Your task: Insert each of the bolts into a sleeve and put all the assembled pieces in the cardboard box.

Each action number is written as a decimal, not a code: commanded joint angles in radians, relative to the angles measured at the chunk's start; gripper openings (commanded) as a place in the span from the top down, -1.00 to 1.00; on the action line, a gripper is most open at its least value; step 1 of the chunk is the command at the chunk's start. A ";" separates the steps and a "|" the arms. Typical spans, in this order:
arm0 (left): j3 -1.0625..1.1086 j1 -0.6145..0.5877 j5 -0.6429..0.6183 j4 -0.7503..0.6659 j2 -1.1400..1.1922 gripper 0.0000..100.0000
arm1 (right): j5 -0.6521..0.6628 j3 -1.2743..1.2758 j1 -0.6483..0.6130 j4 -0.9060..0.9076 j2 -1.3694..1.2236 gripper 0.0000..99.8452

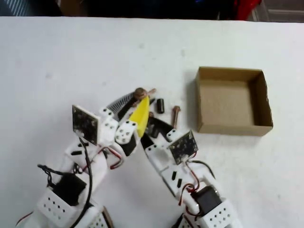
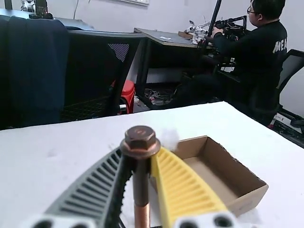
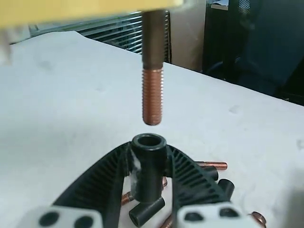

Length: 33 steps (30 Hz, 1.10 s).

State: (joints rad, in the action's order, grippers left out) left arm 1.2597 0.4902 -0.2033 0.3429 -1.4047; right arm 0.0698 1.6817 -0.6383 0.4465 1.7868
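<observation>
Over the middle of the desk (image 1: 71,61), my left gripper (image 2: 141,164) is clamped on a bolt (image 2: 140,141), head up and threaded end pointing straight down. It hangs just above the open mouth of the sleeve (image 3: 148,175) that my right gripper (image 3: 149,159) pinches upright, the two not touching. Under them several spare bolts (image 1: 175,115) and loose sleeves (image 1: 160,105) lie on the desk, and the cardboard box (image 1: 232,128) sits nearby on my right side.
</observation>
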 commanded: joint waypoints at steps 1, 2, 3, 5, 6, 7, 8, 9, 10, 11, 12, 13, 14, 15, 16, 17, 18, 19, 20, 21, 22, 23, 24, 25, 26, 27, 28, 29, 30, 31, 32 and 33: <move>-0.018 0.004 -0.014 0.023 -0.028 0.95 | 0.020 0.009 -0.005 -0.038 0.013 0.97; -0.018 0.004 -0.014 0.023 -0.028 0.95 | 0.020 0.009 -0.005 -0.038 0.015 0.97; -0.018 0.004 -0.014 0.023 -0.028 0.95 | 0.020 0.009 -0.005 -0.038 0.015 0.97; -0.017 0.004 -0.014 0.025 -0.028 0.95 | 0.020 0.009 -0.004 -0.054 0.013 0.97; -0.017 0.004 -0.014 0.025 -0.028 0.95 | 0.020 0.009 -0.004 -0.061 0.013 0.97; -0.017 0.004 -0.014 0.025 -0.028 0.95 | 0.020 0.009 -0.004 -0.065 0.013 0.97; -0.017 0.004 -0.014 0.025 -0.028 0.95 | 0.020 0.009 -0.004 -0.065 0.013 0.97; -0.017 0.004 -0.014 0.025 -0.028 0.95 | 0.020 0.009 -0.004 -0.065 0.013 0.97; -0.017 0.004 -0.014 0.025 -0.028 0.95 | 0.020 0.009 -0.004 -0.065 0.013 0.97; -0.017 0.004 -0.014 0.028 -0.028 0.95 | 0.020 0.009 -0.004 -0.065 0.013 0.97; -0.018 0.004 -0.014 0.040 -0.028 0.95 | 0.020 0.009 -0.004 -0.065 0.013 0.97; -0.020 0.004 -0.014 0.055 -0.028 0.95 | 0.020 0.009 -0.004 -0.065 0.013 0.97; -0.021 0.004 -0.015 0.066 -0.030 0.95 | 0.020 0.009 -0.004 -0.065 0.013 0.97; -0.021 0.004 -0.015 0.074 -0.035 0.95 | 0.020 0.009 -0.004 -0.065 0.013 0.97; -0.020 0.004 -0.015 0.075 -0.041 0.95 | 0.020 0.009 -0.004 -0.065 0.015 0.97; -0.017 0.004 -0.015 0.075 -0.047 0.95 | 0.020 0.009 -0.004 -0.065 0.015 0.97; -0.017 0.004 -0.015 0.075 -0.054 0.95 | 0.020 0.009 -0.004 -0.065 0.015 0.97; -0.017 0.005 -0.015 0.075 -0.062 0.95 | 0.020 0.009 -0.004 -0.065 0.015 0.97; -0.017 0.007 -0.015 0.075 -0.068 0.95 | 0.020 0.009 -0.004 -0.065 0.015 0.97; -0.017 0.007 -0.015 0.077 -0.071 0.95 | 0.020 0.009 -0.004 -0.065 0.015 0.97; -0.017 0.007 -0.015 0.086 -0.074 0.95 | 0.020 0.009 -0.004 -0.065 0.015 0.97; -0.017 0.007 -0.015 0.098 -0.076 0.95 | 0.020 0.009 -0.004 -0.065 0.015 0.97; -0.017 0.007 -0.015 0.110 -0.076 0.95 | 0.020 0.009 -0.004 -0.065 0.015 0.97; -0.017 0.007 -0.015 0.120 -0.076 0.95 | 0.020 0.009 -0.004 -0.065 0.015 0.97; -0.015 0.007 -0.015 0.130 -0.076 0.95 | 0.020 0.009 -0.004 -0.065 0.015 0.97; -0.015 0.007 -0.015 0.140 -0.076 0.95 | 0.020 0.009 -0.004 -0.065 0.015 0.97; -0.015 0.007 -0.015 0.147 -0.076 0.95 | 0.020 0.009 -0.004 -0.065 0.015 0.97; -0.015 0.007 -0.015 0.153 -0.076 0.95 | 0.020 0.009 -0.004 -0.065 0.015 0.97; -0.014 0.007 -0.015 0.153 -0.076 0.95 | 0.020 0.009 -0.004 -0.065 0.015 0.97; -0.012 0.007 -0.015 0.153 -0.076 0.95 | 0.020 0.009 -0.004 -0.065 0.015 0.97; -0.003 0.007 -0.015 0.144 -0.076 0.95 | 0.020 0.009 -0.004 -0.065 0.015 0.97; 0.009 0.007 -0.015 0.137 -0.076 0.95 | 0.020 0.009 -0.004 -0.065 0.015 0.97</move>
State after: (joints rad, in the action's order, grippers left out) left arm 1.2658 0.4902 -0.2033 0.4933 -1.4615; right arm 0.0713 1.6817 -0.6444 0.4127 1.7868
